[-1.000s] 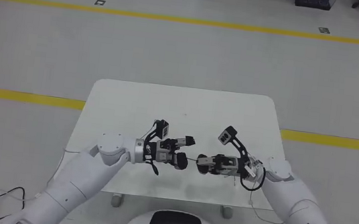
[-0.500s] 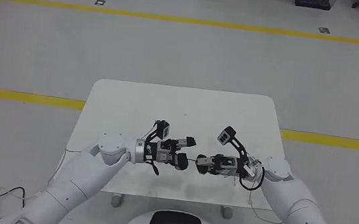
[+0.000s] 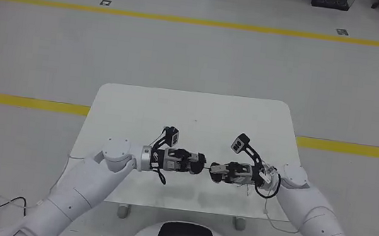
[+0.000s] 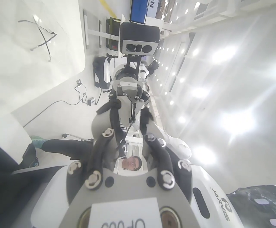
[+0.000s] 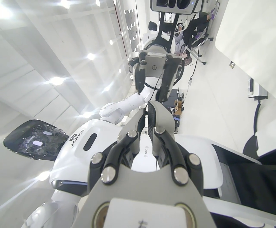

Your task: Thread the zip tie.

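White table (image 3: 191, 104), yellow-lined grey floor (image 3: 197, 55)

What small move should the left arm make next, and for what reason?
Probably finish closing the left gripper's fingers on the thin dark strip. In the top view the two tips almost meet above the table. The right fingers look shut on the strip, seemingly the zip tie, which points toward the gap between the left fingers.
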### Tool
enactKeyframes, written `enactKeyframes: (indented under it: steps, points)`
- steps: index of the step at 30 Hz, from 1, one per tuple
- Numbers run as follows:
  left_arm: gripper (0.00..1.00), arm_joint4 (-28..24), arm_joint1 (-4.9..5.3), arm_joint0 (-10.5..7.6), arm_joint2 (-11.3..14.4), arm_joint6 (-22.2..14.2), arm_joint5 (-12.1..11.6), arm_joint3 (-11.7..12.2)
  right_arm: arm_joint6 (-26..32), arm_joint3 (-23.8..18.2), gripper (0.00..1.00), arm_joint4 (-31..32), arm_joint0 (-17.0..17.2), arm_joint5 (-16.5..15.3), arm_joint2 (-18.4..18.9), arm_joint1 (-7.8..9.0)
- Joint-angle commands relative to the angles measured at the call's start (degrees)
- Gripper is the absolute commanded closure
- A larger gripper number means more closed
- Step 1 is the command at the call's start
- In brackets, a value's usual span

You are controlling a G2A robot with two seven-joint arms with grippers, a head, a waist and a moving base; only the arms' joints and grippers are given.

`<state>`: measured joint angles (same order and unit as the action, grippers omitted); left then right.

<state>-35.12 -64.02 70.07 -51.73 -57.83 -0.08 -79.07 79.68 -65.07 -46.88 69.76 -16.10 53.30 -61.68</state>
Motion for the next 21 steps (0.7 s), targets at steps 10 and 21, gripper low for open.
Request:
enactKeyframes:
  steps: [10, 21]
  points:
    - [1.0, 0.1, 0.56, 0.2, -0.1, -1.3, -0.2, -0.9, 0.0, 0.8, 1.0, 0.0, -0.9, 1.4, -1.2, -0.09]
    - [0.77, 0.5, 0.88, 0.09, 0.4, -2.3, -0.6, -1.4, 0.0, 1.0, 1.0, -1.0, -1.4, 1.0, -2.2, 0.07]
